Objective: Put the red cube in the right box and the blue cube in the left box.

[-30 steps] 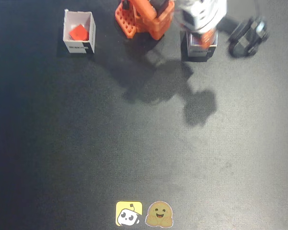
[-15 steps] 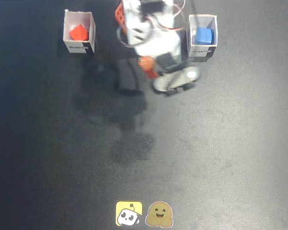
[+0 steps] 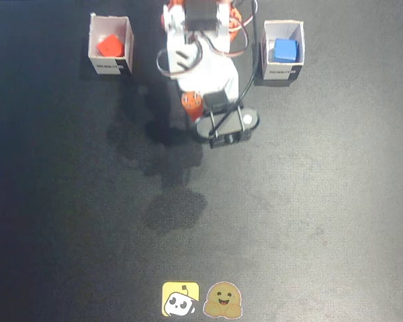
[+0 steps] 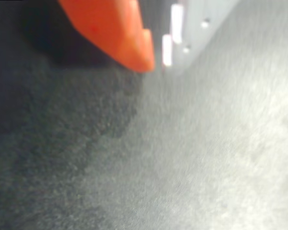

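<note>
With both cubes boxed, red cube [image 3: 110, 45] lies left, blue cube [image 3: 285, 49] right of the gripper [image 4: 156, 60] in the fixed view. Nothing held. Jaw gap unclear.

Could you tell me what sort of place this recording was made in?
Probably a hobbyist tabletop robot setup: a dark mat bearing two cartoon stickers, a small orange-and-white arm, and two white boxes holding the red cube and the blue cube.

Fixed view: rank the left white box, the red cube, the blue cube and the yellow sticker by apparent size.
1. Left white box, clearly largest.
2. Yellow sticker, smaller than the box.
3. Red cube and blue cube: about alike, so no ranking between them.
</note>
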You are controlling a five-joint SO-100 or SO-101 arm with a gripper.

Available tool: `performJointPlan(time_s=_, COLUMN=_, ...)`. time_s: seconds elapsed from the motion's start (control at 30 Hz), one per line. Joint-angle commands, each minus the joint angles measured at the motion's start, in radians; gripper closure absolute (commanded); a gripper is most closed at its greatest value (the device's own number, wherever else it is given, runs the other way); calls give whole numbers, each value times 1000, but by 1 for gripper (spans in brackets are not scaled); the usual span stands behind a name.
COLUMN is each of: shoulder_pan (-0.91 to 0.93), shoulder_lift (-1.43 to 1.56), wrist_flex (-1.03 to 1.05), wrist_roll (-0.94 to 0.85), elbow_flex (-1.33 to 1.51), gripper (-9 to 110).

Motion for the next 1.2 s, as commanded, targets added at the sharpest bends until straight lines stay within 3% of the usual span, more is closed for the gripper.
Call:
performJointPlan(time_s=0.0, shoulder_pan=2, shoulder_lift=8, wrist_flex=-52, wrist_roll=20, elbow_flex=29, gripper=101)
performJointPlan(time_s=0.2, shoulder_pan=3, shoulder_lift=107, wrist_flex=-26, wrist_roll=44, elbow_flex=123, gripper=101)
performJointPlan(time_s=0.37, shoulder_pan=-6, shoulder_lift=566, wrist_flex=244, wrist_roll=34, elbow_flex=232, gripper=101)
performJointPlan(time_s=0.7, shoulder_pan=34, shoulder_lift=563, wrist_flex=241, wrist_roll=-23, elbow_flex=232, gripper=101)
performJointPlan(time_s=1.0, shoulder_pan=35, shoulder_lift=568, wrist_flex=252, wrist_roll=175, elbow_flex=233, gripper=101)
performJointPlan(time_s=1.17, shoulder_pan=32, shoulder_lift=568, wrist_flex=252, wrist_roll=186, elbow_flex=233, gripper=101)
